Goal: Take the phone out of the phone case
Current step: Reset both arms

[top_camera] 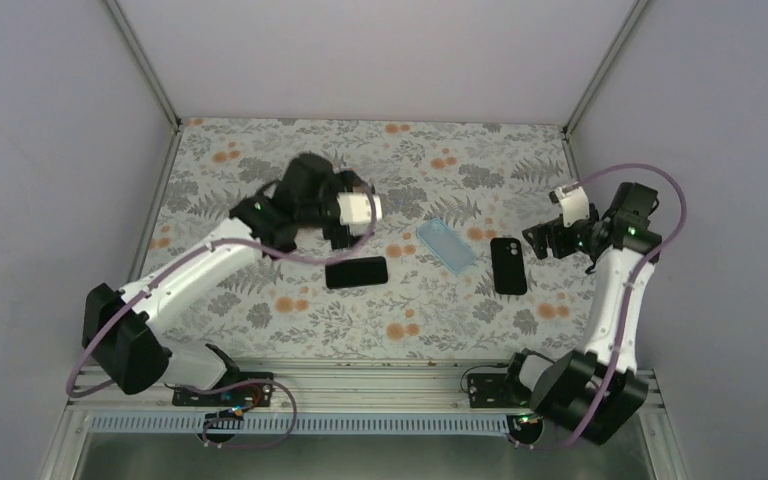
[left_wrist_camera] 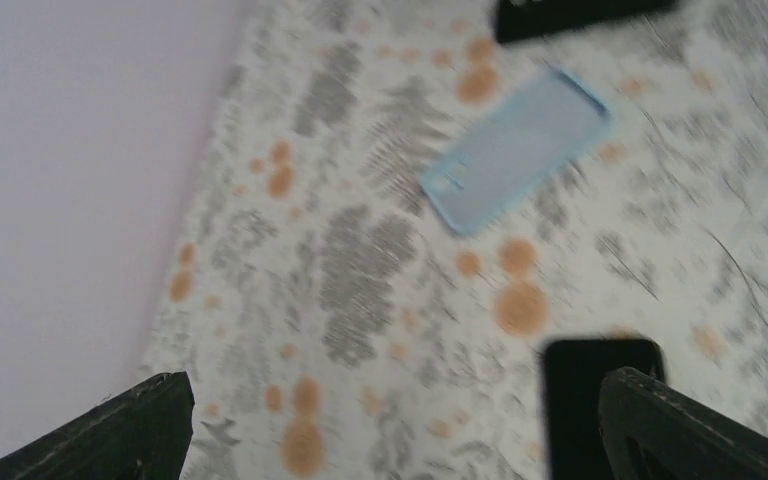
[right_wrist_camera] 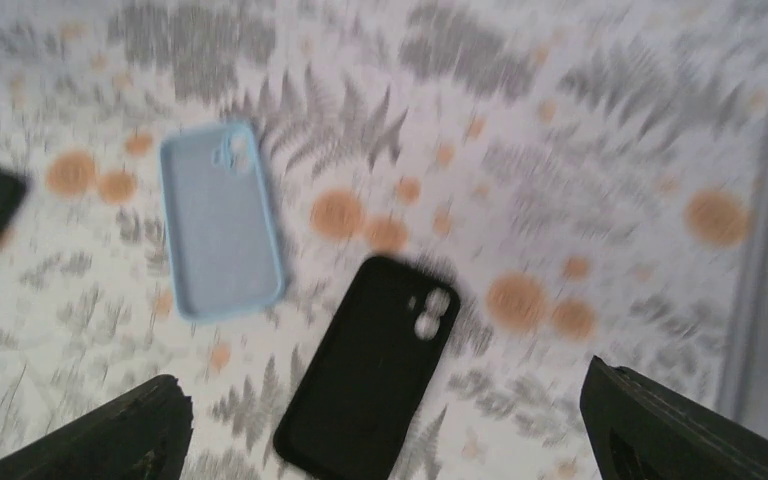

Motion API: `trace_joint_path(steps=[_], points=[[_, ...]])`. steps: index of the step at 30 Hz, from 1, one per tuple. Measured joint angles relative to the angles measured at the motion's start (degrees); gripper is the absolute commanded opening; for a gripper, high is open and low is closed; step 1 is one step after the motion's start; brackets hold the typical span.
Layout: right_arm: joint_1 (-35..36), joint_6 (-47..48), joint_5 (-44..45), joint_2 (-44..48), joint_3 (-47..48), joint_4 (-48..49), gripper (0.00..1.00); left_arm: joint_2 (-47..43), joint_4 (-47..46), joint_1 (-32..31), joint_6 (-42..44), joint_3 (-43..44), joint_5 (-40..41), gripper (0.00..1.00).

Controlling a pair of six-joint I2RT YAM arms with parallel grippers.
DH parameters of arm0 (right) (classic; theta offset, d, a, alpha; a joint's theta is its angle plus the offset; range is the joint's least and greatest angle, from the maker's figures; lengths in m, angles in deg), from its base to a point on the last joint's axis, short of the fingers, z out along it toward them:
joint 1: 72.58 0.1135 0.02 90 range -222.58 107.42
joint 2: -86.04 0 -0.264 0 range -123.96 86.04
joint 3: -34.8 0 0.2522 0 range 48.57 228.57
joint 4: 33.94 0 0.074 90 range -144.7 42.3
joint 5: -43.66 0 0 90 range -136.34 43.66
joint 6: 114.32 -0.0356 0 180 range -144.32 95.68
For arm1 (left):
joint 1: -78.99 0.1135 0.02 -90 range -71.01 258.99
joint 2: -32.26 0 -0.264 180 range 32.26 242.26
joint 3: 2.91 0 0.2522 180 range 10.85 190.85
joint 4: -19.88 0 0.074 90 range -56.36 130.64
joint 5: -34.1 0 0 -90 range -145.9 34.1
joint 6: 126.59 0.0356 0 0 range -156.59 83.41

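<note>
A black phone (top_camera: 356, 271) lies flat on the floral table, out of any case. A black case (top_camera: 508, 265) lies empty to its right, with table showing through its camera cutout (right_wrist_camera: 430, 312). An empty light blue case (top_camera: 446, 245) lies between them. My left gripper (top_camera: 341, 238) hovers just behind the phone, open and empty. In the left wrist view (left_wrist_camera: 400, 440) the phone (left_wrist_camera: 585, 400) is by the right finger (left_wrist_camera: 695, 430). My right gripper (top_camera: 539, 244) is open and empty above the black case (right_wrist_camera: 370, 370), right of the blue case (right_wrist_camera: 220, 220).
The floral cloth (top_camera: 260, 190) covers the table, with white walls on three sides and a metal rail (top_camera: 360, 375) along the near edge. The blue case (left_wrist_camera: 516, 148) and the black case's edge (left_wrist_camera: 580, 12) show in the left wrist view.
</note>
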Motion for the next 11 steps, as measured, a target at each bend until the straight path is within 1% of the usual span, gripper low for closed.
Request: trace_joint_path(steps=[2,4,6,8,11], points=[[-0.02,-3.30,-1.99,4.63,-1.95,4.66,1.00,2.21,2.23,3.72,-2.32,6.58,-4.24,1.00],[-0.02,-7.23,-3.37,9.92,-6.16,10.38,1.00,4.48,4.50,6.84,-4.50,11.85,-8.22,1.00],[-0.02,-10.99,-3.80,14.40,-11.61,16.46,1.00,6.38,7.23,8.68,-5.97,15.30,-11.02,1.00],[-0.02,-13.57,-3.65,16.94,-15.72,20.55,1.00,8.72,10.34,9.75,-7.26,18.40,-13.35,1.00],[-0.02,-16.44,-3.06,18.88,-19.85,24.22,1.00,10.49,13.27,10.23,-8.57,19.65,-15.30,1.00]])
